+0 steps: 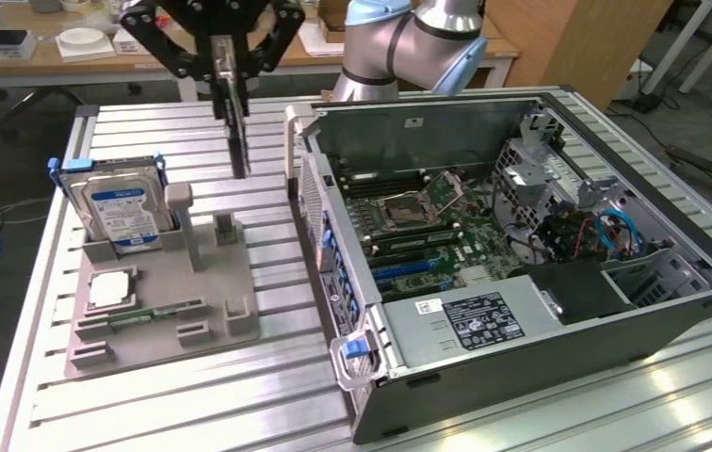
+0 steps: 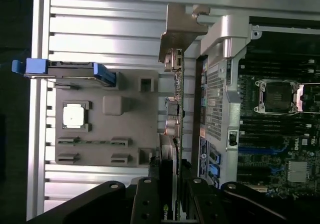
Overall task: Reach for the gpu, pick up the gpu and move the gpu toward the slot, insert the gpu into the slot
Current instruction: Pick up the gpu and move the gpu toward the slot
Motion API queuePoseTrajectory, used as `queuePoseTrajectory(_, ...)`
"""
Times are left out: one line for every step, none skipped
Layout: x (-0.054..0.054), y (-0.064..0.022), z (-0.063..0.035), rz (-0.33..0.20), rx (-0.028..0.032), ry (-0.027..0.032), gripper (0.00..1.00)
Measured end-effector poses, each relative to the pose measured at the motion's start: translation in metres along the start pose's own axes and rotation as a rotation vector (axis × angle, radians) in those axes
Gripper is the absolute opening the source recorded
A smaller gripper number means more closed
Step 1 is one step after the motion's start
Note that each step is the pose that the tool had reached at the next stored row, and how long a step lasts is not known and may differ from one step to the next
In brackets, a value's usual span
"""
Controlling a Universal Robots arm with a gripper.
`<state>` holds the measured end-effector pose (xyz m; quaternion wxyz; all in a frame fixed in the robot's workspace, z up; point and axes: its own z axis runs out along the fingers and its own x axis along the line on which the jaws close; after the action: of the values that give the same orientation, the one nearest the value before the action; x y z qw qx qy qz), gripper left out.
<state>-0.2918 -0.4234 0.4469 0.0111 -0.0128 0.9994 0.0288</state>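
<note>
The gpu (image 1: 235,122) hangs edge-on as a thin dark card, with my gripper (image 1: 229,77) shut on its upper part. Its lower end is clear of the grey holder's post (image 1: 224,229), beside the open computer case (image 1: 520,330). In the wrist view the gpu (image 2: 174,114) runs as a narrow strip from my gripper (image 2: 170,186) to its metal bracket (image 2: 181,31), right alongside the case's rear wall (image 2: 216,88). The blue slot (image 1: 409,269) lies on the motherboard inside the case; the slot (image 2: 262,149) is away from the card.
A grey parts holder (image 1: 193,301) on the slatted aluminium table (image 1: 142,405) carries an upright hard drive (image 1: 123,207) with a blue frame, a CPU chip (image 1: 111,287) and a green memory stick (image 1: 155,311). Desks with clutter stand behind.
</note>
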Motion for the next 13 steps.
queuePoseTrajectory(-0.005, -0.0001, 0.0002, 0.000, -0.0017, -0.0001, 0.26)
queuePoseTrajectory(-0.014, -0.0003, 0.0006, 0.000, -0.0019, -0.0001, 0.26)
queuePoseTrajectory(-0.018, -0.0005, 0.0009, 0.000, -0.0020, -0.0002, 0.26)
queuePoseTrajectory(-0.023, -0.0006, 0.0012, 0.000, -0.0020, -0.0002, 0.26)
queuePoseTrajectory(-0.027, -0.0007, 0.0014, 0.000, -0.0019, -0.0001, 0.26)
queuePoseTrajectory(-0.032, -0.0008, 0.0017, 0.000, -0.0018, 0.0000, 0.26)
queuePoseTrajectory(-0.036, -0.0010, 0.0021, 0.000, -0.0019, -0.0001, 0.26)
queuePoseTrajectory(-0.041, -0.0011, 0.0024, 0.000, -0.0019, -0.0001, 0.26)
queuePoseTrajectory(-0.046, -0.0013, 0.0028, 0.000, -0.0020, -0.0001, 0.26)
queuePoseTrajectory(-0.050, -0.0014, 0.0030, 0.000, -0.0018, 0.0000, 0.26)
queuePoseTrajectory(-0.055, -0.0015, 0.0034, 0.000, -0.0018, 0.0000, 0.26)
queuePoseTrajectory(-0.059, -0.0016, 0.0037, 0.000, -0.0019, -0.0001, 0.26)
queuePoseTrajectory(-0.064, -0.0018, 0.0040, 0.000, -0.0019, -0.0001, 0.26)
